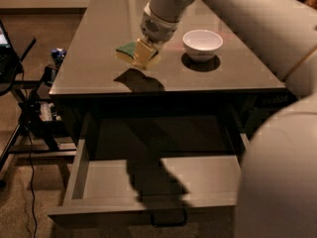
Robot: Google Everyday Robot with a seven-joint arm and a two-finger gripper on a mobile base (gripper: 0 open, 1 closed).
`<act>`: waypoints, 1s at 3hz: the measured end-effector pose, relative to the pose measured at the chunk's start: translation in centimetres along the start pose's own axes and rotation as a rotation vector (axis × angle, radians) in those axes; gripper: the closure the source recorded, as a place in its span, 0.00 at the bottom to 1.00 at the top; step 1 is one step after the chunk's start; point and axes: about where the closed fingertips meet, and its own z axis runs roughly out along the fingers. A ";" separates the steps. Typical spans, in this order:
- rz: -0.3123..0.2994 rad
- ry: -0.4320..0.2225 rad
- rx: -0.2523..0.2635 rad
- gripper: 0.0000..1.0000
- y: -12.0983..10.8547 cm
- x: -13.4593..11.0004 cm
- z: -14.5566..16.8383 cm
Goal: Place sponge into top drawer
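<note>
A dim room is shown, with a brownish floor [44, 29] that looks like carpet around a long counter [89, 68]. The top of the counter is made of a smooth grey material with a slight shine, and its edges are straight. To the left of it a dark metal stand [20, 108] with thin legs is seen, and a black cable [30, 182] hangs down to the floor. On the counter, toward the right, a small round white bowl [202, 43] with a glossy surface is placed. To the left of the bowl, well apart from it, the sponge [127, 49] is found, with a dark green rough top over pale yellow foam. The pincer [143, 55] is positioned around the middle of the sponge, at the tip of a thick white arm [237, 14] with rounded shells. The sponge is gripped, not only touched. A dark shadow is cast on the counter just in front of them. Below the front edge of the counter, the top drawer [99, 214] is pulled out; it is wide, shallow and grey, with a flat floor and low sides. A small loop handle [168, 221] is fixed on its front.
</note>
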 end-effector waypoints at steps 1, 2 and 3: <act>0.031 0.007 0.032 1.00 2.2 2.6 -1.7; 0.055 0.022 0.065 1.00 5.2 6.3 -3.4; 0.055 0.022 0.065 1.00 5.2 6.3 -3.4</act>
